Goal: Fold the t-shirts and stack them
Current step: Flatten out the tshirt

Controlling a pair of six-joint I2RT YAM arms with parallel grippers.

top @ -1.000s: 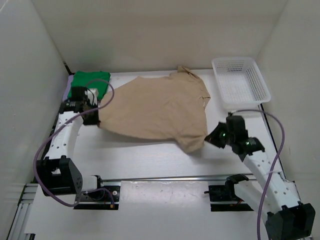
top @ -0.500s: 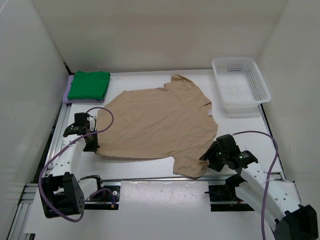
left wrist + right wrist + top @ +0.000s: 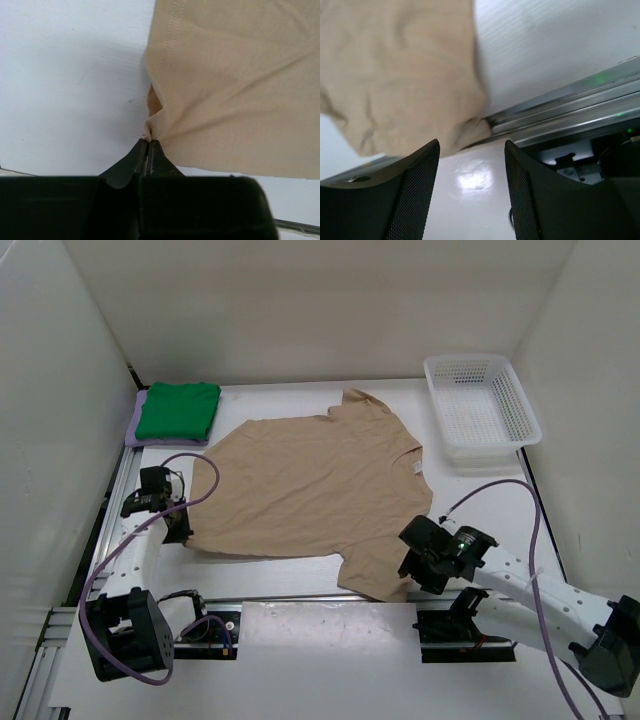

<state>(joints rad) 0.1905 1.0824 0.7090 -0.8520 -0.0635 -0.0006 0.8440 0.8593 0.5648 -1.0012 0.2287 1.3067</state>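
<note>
Beige t-shirt (image 3: 310, 490) flat, long axis left-right, collar right, hem left.

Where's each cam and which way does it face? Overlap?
Top external: above, behind the robot, looking down; left arm, right arm, beige shirt, green shirt, basket.
Left wrist: on left arm, along shut left gripper pinching the shirt's edge.
Right wrist: on right arm, past open right gripper at shirt corner, rail.
Shared: all see the beige shirt.
</note>
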